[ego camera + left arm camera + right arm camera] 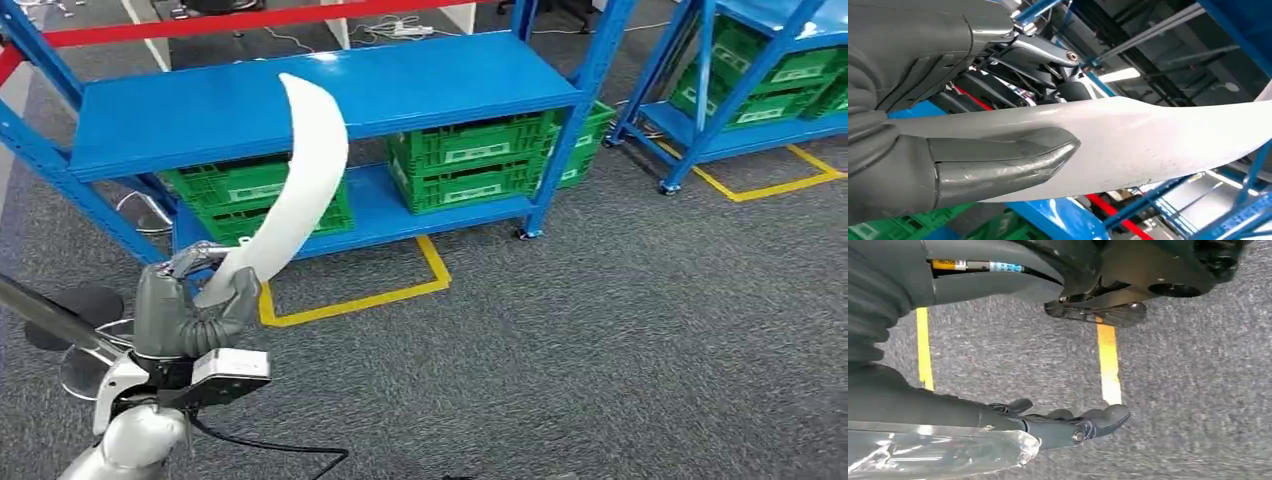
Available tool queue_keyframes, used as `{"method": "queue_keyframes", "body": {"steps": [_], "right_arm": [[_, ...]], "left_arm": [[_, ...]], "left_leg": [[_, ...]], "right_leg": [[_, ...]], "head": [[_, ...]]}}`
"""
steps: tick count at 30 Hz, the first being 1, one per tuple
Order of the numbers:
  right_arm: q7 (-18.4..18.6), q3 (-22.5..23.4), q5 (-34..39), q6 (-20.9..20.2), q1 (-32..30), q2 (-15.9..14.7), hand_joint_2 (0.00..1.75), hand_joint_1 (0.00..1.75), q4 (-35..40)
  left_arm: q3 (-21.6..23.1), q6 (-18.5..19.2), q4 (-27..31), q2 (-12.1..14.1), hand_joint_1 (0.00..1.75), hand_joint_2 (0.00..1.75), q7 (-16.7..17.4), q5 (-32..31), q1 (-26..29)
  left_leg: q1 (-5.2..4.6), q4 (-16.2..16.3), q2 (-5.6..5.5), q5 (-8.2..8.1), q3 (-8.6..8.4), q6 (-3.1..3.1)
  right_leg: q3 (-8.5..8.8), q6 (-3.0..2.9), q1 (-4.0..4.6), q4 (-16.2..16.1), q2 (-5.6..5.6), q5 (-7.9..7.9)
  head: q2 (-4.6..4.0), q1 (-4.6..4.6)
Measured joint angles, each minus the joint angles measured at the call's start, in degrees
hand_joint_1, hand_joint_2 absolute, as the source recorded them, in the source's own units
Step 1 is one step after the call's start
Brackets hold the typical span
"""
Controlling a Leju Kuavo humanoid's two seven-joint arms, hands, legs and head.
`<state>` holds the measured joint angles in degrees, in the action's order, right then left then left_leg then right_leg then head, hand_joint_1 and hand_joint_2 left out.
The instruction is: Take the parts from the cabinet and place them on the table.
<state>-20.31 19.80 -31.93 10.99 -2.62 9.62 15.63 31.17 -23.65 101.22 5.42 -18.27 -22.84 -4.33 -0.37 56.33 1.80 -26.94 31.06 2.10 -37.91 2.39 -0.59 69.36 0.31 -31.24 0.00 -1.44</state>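
Left hand (190, 305) gripped the long curved white part (300, 180) at its lower end, blade rising up in front of the blue cabinet (330, 90). Green crates (470, 160) sat on the lower shelf. Right hand (1048, 425) hung over grey carpet (1173, 390), fingers loosely extended, holding nothing.

The part (300, 190) is a long, white, curved strip, smooth and slightly glossy, broad through the middle and tapering to a rounded tip. Its lower end sits in the left hand (190, 305), gripped between the thumb (998, 162) on one face and the darker fingers (1033, 55) on the other. From the hand it rises up and forward, bowing to the right before its tip curls back left.
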Motion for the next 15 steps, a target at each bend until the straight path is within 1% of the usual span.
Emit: {"method": "queue_keyframes", "body": {"steps": [1,2,3,4,6,7,8,9,10,11,12,13,14,15], "right_arm": [[0.0,0.02,0.0,0.0,0.02,0.0,1.75,0.0,0.0],[0.0,0.02,0.0,0.0,0.08,0.0,1.75,0.0,0.0],[-0.02,0.02,0.0,0.0,0.3,0.0,1.75,0.0,0.0],[-0.04,0.02,0.0,0.0,0.44,0.0,1.75,0.0,0.0],[-0.04,0.04,0.0,0.0,0.3,0.0,1.75,0.0,0.0],[-0.04,0.04,0.0,0.0,0.14,0.0,1.75,0.0,0.0],[-0.04,0.07,0.0,0.0,0.08,0.0,1.75,0.0,0.0],[-0.07,0.07,0.02,0.0,0.11,0.0,1.75,0.0,0.0],[-0.07,0.09,0.07,0.0,0.22,0.0,1.75,0.0,0.0],[-0.09,0.09,0.09,0.0,0.25,0.0,1.75,0.0,0.0],[-0.09,0.11,0.11,0.0,0.21,0.0,1.75,0.0,0.0],[-0.07,0.13,0.13,0.0,0.09,0.0,1.75,0.0,0.0],[-0.09,0.15,0.15,0.0,-0.01,0.0,1.75,0.0,0.0],[-0.09,0.17,0.15,0.0,-0.05,0.0,1.75,0.0,0.0]], "left_arm": [[0.0,0.0,0.02,-0.02,1.75,1.75,0.0,0.0,-0.01],[0.0,0.0,0.02,-0.04,1.75,1.75,0.0,0.0,-0.01],[0.0,0.0,0.02,-0.02,1.75,1.75,0.0,0.0,-0.01],[0.0,0.0,0.02,0.02,1.75,1.75,0.0,0.0,-0.03],[0.06,0.0,0.02,0.0,1.75,1.75,0.0,0.0,-0.01],[0.07,0.0,0.02,0.0,1.75,1.75,0.0,-0.02,-0.06],[0.04,-0.02,0.02,0.02,1.75,1.75,0.0,-0.02,-0.06],[0.04,-0.04,0.02,0.04,1.75,1.75,0.0,-0.02,-0.06],[0.04,-0.04,0.02,0.04,1.75,1.75,0.0,-0.02,-0.01],[0.04,-0.07,0.02,0.04,1.75,1.75,0.02,-0.02,0.11],[0.04,-0.04,0.0,0.04,1.75,1.75,0.04,-0.02,0.19],[0.04,-0.04,0.0,0.07,1.75,1.75,0.04,-0.02,0.26],[0.04,-0.04,0.0,0.09,1.75,1.75,0.07,0.0,0.3],[0.04,-0.04,0.02,0.07,1.75,1.75,0.07,0.0,0.31]], "left_leg": [[-0.01,0.07,0.24,-0.05,-0.11,-0.07],[-0.07,0.17,0.47,-0.17,-0.16,-0.26],[-0.57,0.51,0.65,-0.28,0.11,-0.57],[-0.56,0.65,0.76,-0.1,0.38,-0.88],[-0.45,0.65,1.43,0.08,0.46,-1.23],[-0.45,0.8,1.57,-0.16,0.49,-1.49],[-0.26,1.43,0.4,-1.11,0.72,-1.99],[-0.08,3.85,-0.6,-3.06,1.74,-2.32],[0.12,7.93,-1.04,-5.38,3.48,-2.52],[0.22,12.96,-1.18,-7.69,5.75,-2.67],[0.26,17.16,-1.21,-9.13,7.7,-2.76],[0.31,18.75,-1.21,-9.1,8.49,-2.75],[0.36,17.69,-1.22,-7.62,7.93,-2.68],[0.37,14.59,-1.29,-5.27,6.31,-2.53]], "right_leg": [[3.27,-0.18,0.01,-5.95,-0.52,2.6],[5.77,-0.32,0.07,-10.73,-1.71,3.69],[6.69,-0.49,0.59,-12.17,-2.65,2.87],[6.55,-1.02,0.48,-11.99,-2.21,3.08],[6.12,-1.34,0.64,-11.86,-1.57,3.24],[6.18,-1.85,0.37,-12.19,-1.32,3.57],[6.21,-2.25,0.24,-12.32,-1.13,3.8],[6.08,-2.55,0.22,-12.32,-0.83,3.9],[5.95,-2.72,0.24,-12.32,-0.51,3.97],[5.8,-2.83,0.31,-12.31,-0.21,4.04],[5.68,-2.9,0.36,-12.3,0.12,4.1],[5.63,-2.95,0.4,-12.29,0.48,4.15],[5.64,-2.94,0.42,-12.28,0.85,4.19],[5.68,-2.89,0.42,-12.24,1.27,4.22]], "head": [[0.0,0.0],[0.0,-0.02],[0.0,-0.06],[0.0,0.15],[0.0,0.04],[0.0,0.04],[0.0,0.15],[0.0,0.42],[0.0,0.35],[0.0,0.35],[0.0,0.37],[0.0,0.35],[0.0,0.35],[0.0,0.33]]}}
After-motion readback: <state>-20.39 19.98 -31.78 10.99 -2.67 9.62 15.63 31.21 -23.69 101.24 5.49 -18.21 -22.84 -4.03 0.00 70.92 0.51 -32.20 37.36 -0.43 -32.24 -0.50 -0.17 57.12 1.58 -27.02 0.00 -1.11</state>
